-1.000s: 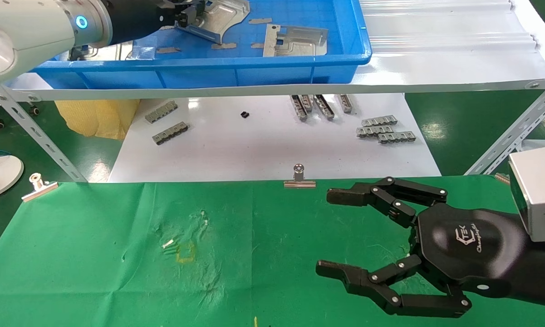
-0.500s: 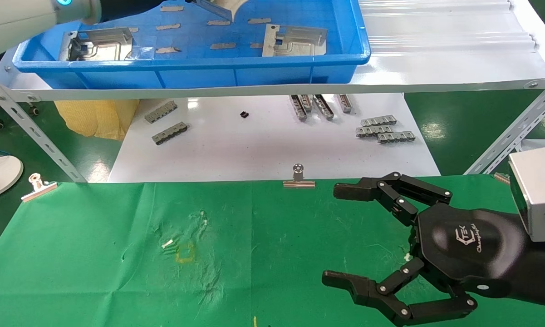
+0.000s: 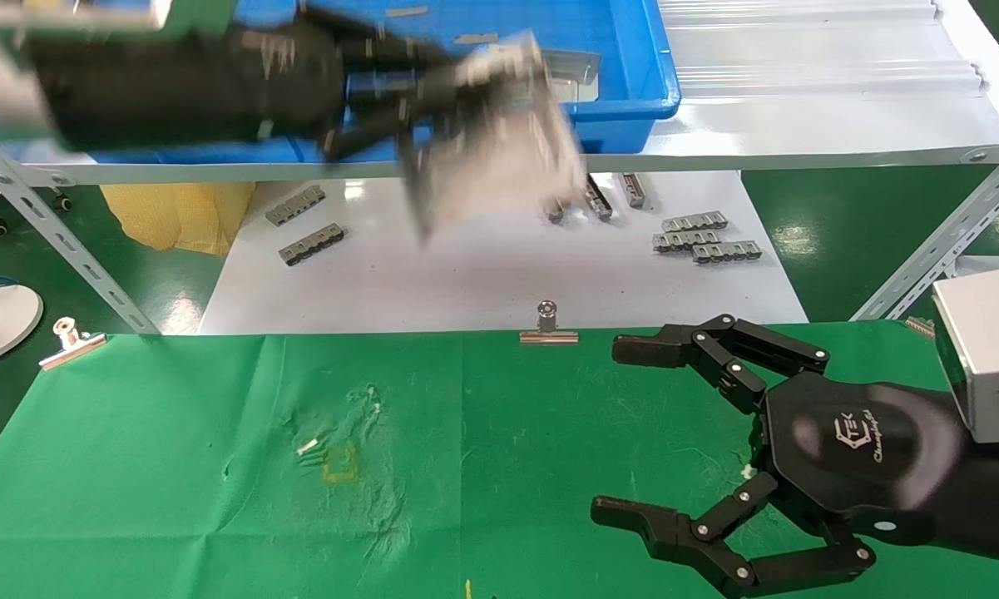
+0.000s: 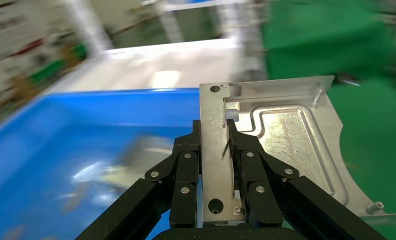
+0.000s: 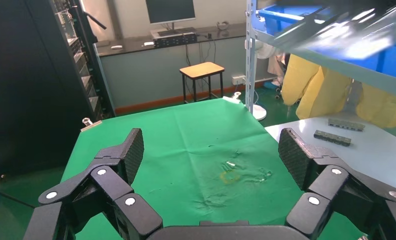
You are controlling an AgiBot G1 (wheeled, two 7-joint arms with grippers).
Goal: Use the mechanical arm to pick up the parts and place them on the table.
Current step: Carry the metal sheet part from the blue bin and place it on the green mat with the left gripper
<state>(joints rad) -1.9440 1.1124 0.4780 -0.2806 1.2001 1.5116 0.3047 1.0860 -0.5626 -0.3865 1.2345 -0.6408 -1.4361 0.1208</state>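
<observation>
Metal part (image 4: 266,150): shiny plate, up in the air by the blue tray's (image 3: 632,75) front edge.
Left pincer (image 4: 213,150): clenched on the plate's side edge.
Right pincer (image 3: 624,433): fingers spread wide, over the green bench's (image 3: 175,466) right side.

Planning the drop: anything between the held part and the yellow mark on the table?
Head view: below the part, only white board, then bare green table before the yellow mark.

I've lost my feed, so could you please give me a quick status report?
Left pincer shut on a part, in the air by the blue tray. Right pincer open, low over the table. Nothing in the way.
</observation>
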